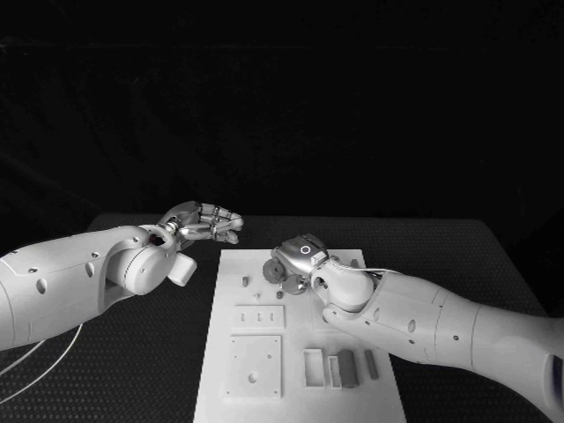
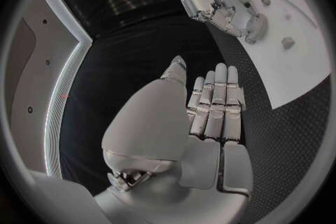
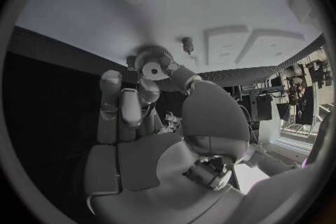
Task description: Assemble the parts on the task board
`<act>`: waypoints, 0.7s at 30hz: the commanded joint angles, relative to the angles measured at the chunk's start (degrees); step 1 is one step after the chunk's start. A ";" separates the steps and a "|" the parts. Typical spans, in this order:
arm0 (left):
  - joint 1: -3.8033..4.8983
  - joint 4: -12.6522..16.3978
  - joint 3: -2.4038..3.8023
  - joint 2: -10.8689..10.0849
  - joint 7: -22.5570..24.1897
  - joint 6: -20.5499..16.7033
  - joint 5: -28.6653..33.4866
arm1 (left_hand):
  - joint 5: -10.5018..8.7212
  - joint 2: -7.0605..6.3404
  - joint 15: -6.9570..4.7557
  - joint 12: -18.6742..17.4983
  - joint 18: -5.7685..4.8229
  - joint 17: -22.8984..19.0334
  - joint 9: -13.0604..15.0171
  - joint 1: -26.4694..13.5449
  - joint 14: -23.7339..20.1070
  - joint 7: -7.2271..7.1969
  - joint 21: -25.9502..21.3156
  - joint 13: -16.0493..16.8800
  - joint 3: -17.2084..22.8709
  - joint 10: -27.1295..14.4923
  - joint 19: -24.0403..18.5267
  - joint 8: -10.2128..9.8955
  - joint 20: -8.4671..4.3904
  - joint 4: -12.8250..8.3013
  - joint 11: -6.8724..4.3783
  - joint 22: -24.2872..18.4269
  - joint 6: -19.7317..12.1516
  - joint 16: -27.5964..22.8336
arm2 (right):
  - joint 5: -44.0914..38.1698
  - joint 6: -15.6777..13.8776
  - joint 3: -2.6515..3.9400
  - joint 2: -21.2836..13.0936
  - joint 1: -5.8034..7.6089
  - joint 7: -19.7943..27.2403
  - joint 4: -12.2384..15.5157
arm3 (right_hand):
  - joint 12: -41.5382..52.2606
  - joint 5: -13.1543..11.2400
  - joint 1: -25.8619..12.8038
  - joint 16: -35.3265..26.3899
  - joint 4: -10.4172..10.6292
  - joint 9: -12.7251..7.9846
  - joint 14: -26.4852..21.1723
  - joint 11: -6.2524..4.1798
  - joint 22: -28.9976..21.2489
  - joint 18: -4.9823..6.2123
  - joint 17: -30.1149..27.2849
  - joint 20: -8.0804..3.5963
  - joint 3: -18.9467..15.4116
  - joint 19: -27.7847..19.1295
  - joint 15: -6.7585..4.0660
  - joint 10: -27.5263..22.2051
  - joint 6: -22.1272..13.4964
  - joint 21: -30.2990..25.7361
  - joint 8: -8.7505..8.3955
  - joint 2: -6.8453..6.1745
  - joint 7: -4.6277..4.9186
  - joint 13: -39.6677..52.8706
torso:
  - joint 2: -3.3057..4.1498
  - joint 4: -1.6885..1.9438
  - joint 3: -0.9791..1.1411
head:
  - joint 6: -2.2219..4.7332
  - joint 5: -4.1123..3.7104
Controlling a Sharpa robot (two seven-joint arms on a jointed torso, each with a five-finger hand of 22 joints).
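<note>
The white task board (image 1: 359, 388) lies in the middle of the black worktop (image 1: 143, 379), its long side running from the near edge toward the far edge. The right hand (image 1: 301, 257) is down over the board's far end, pinching a toothed gear (image 3: 154, 63) between thumb and fingertips, the gear held against or just above the board surface; I cannot tell which. A small peg (image 3: 187, 43) stands on the board just beside the gear. Nearer the near edge, the board carries a square plate, an oblong slotted plate and a row of upright blocks (image 1: 339, 366). The left hand (image 1: 204, 222) hangs above the worktop just off the board's far left corner, holding nothing, its fingers (image 2: 217, 103) half-curled.
</note>
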 commanded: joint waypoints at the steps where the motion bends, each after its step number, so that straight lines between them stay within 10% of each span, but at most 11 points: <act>1: 0.02 0.13 0.04 0.10 0.57 0.84 -0.11 | -0.33 0.03 0.06 -0.34 -0.46 0.10 0.08 -0.48 0.50 1.76 -0.33 -0.08 -0.10 0.42 0.07 -0.38 -0.26 0.00 0.06 -0.08 0.18 -0.31 | 0.67 1.95 -0.22 0.18 -0.39 0.38 -0.25 | -0.34 0.00 -0.22 -0.37 0.25 0.03 0.40 0.14 0.22 2.75 -0.17 -0.24 -0.14 0.12 -0.05 0.32 0.31 -0.23 0.18 -0.67 0.36 -0.11 | 0.00 -0.07 -0.04 | 0.06 -0.04; 21: -0.04 -0.13 0.04 0.17 0.56 1.08 -0.11 | -0.33 0.05 0.07 -0.38 -0.48 0.15 0.09 -0.55 0.51 1.78 -0.36 -0.09 -0.13 0.41 0.08 -0.41 -0.25 0.03 0.08 -0.08 0.15 -0.36 | 1.92 -1.01 -0.18 0.05 -0.46 0.33 0.58 | -0.68 0.00 -0.51 -0.66 2.69 -1.45 0.52 0.91 0.25 2.75 -0.12 -0.34 0.22 0.40 0.68 0.38 -4.34 -0.71 -2.64 -2.08 1.19 -0.83 | 0.03 0.08 -0.08 | -0.14 -0.08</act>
